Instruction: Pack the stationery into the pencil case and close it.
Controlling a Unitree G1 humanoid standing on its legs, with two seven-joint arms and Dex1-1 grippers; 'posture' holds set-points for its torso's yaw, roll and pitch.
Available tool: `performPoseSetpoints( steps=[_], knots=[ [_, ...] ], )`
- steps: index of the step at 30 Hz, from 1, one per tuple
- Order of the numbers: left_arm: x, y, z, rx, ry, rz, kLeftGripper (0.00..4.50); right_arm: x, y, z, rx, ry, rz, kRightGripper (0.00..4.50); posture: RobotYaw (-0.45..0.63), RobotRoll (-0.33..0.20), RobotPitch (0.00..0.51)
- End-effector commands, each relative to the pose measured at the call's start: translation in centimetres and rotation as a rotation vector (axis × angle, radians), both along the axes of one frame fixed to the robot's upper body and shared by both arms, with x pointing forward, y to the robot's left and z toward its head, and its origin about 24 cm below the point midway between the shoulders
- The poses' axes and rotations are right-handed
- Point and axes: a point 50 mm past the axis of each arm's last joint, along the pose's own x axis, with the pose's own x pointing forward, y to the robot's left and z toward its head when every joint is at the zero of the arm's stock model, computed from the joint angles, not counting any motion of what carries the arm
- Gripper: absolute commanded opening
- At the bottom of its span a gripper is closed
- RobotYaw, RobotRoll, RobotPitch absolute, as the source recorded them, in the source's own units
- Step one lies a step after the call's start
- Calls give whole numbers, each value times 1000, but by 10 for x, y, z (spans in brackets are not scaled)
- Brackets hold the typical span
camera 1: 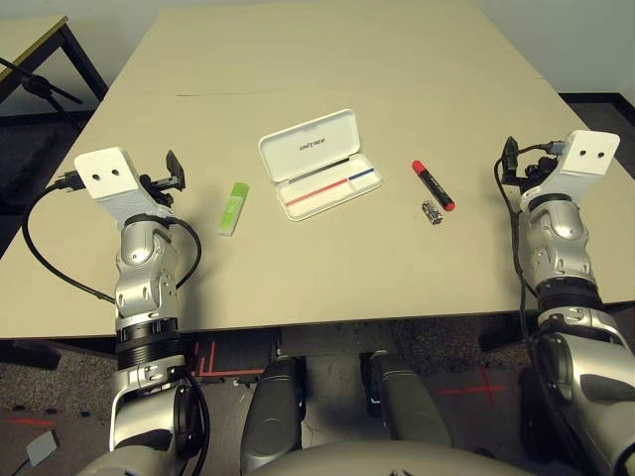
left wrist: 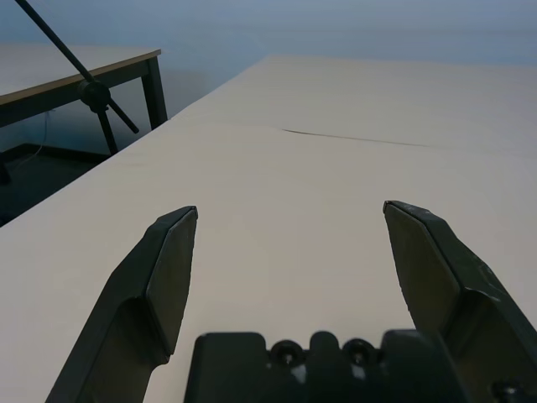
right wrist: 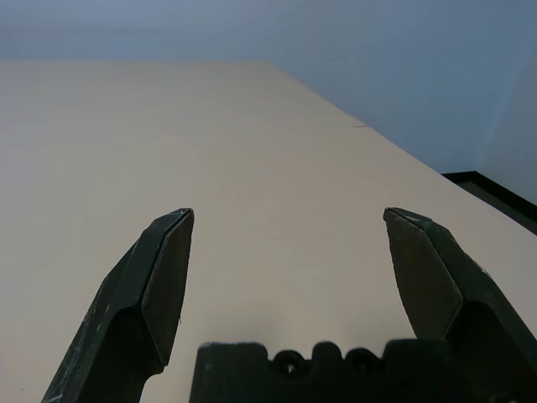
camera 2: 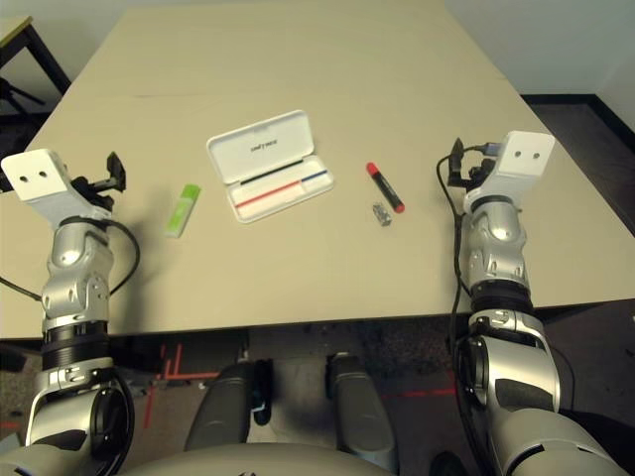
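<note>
You are looking down at a pale beige surface [camera 1: 417, 79]. The white pencil case [camera 1: 319, 164] lies open near its middle, lid raised toward the far edge, with a red and a blue stripe in its tray. The light-green bar [camera 1: 233, 208] lies well apart on the case's left. The red marker [camera 1: 433, 184] lies on the case's right, and the small silver-and-black piece [camera 1: 432, 212] sits just beside the marker, toward the near edge.

The left gripper [left wrist: 289, 252] is near the left edge, the right gripper [right wrist: 289, 252] near the right edge. The wrist views tell you what the head views do not: each gripper's fingers are spread wide, holding nothing, with bare surface ahead. Open room lies between each gripper and the stationery.
</note>
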Motion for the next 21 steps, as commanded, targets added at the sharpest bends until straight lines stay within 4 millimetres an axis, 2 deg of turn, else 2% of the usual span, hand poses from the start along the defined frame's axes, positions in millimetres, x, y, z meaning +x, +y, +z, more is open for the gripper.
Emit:
performPoseSetpoints(
  steps=[1,6,10,17,21],
  knots=[
    [-2,-2,-4,0,14,0,4463,0,1,-3,11,15,1,4500,-10,0,136],
    [0,-3,-3,15,19,-24,4463,1,3,0,17,3,14,4500,-20,0,132],
    [2,-11,8,60,1,-97,4463,0,0,3,0,3,48,4500,-26,0,127],
    [15,-48,28,166,52,-460,4463,-1,14,16,-59,9,383,4500,-53,0,133],
    [19,-70,31,256,125,-687,4463,-4,16,28,-108,11,559,4500,-51,0,124]
  ],
)
